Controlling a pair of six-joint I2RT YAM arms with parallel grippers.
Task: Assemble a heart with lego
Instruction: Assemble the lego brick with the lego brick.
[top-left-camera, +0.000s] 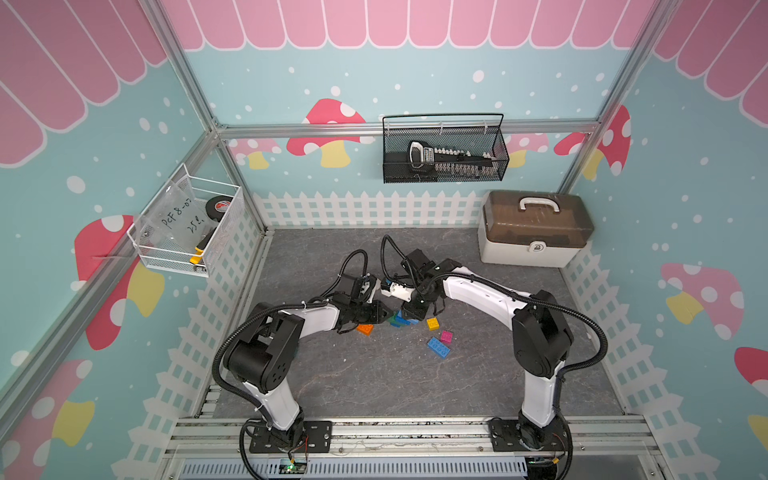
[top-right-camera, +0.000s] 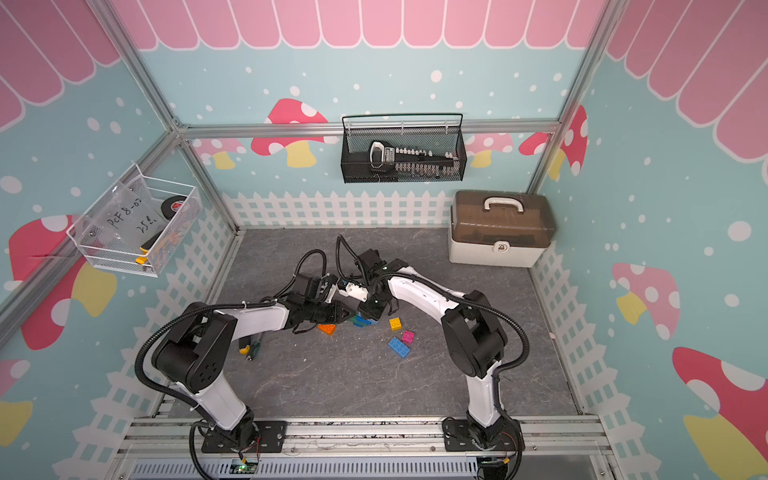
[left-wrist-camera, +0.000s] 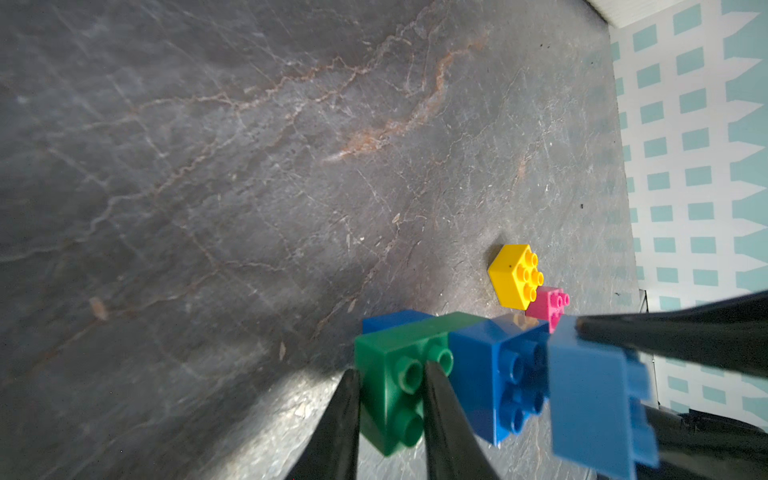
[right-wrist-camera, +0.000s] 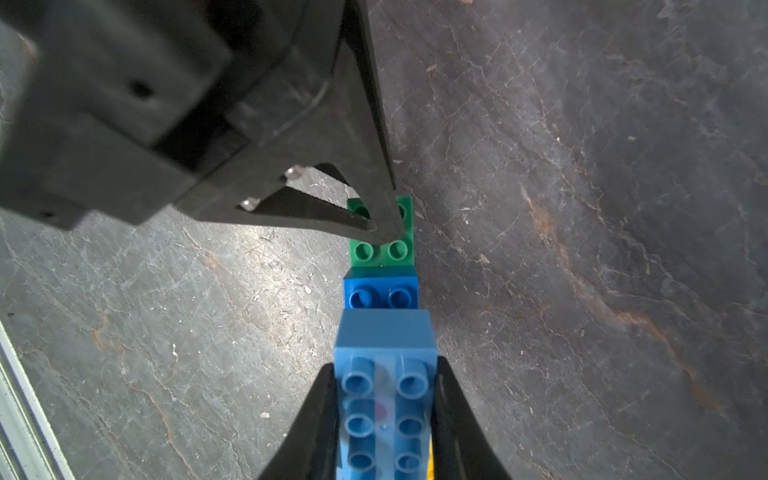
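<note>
Up in both top views, the two arms meet over the middle of the counter (top-left-camera: 374, 386). The left fingers (top-left-camera: 376, 314) and right fingers (top-left-camera: 415, 311) are almost tip to tip over the heart (top-left-camera: 400, 321) (top-right-camera: 361, 321), which is only a small green and blue lump so far. Loose lego lies near it: an orange brick (top-left-camera: 365, 329), a yellow brick (top-left-camera: 433, 323), a pink brick (top-left-camera: 446, 336) and a spare light blue brick (top-left-camera: 438, 347).

Down at the left wrist, the left fingers are pinched on the green brick (left-wrist-camera: 390, 340), one on its side wall and one among its bumps. A dark blue brick (left-wrist-camera: 490, 365) sits snug against the green one, and another blue brick (left-wrist-camera: 395, 319) peeks out behind. Beside them hangs a light blue brick (left-wrist-camera: 590, 399), a bit blurry, with a right finger on it.

At the right wrist, the right fingers squeeze that light blue brick (right-wrist-camera: 386, 332) on its two long sides, bumps facing the camera. Its end is just over the dark blue brick (right-wrist-camera: 380, 293).

I think the job now is to push the light blue brick onto the row. The left side should hold tight so the heart cannot slide. The brick should be lined up straight with the bumps, kept flat, then pushed down evenly until no gap shows. A tilt could pop the green brick loose.
</note>
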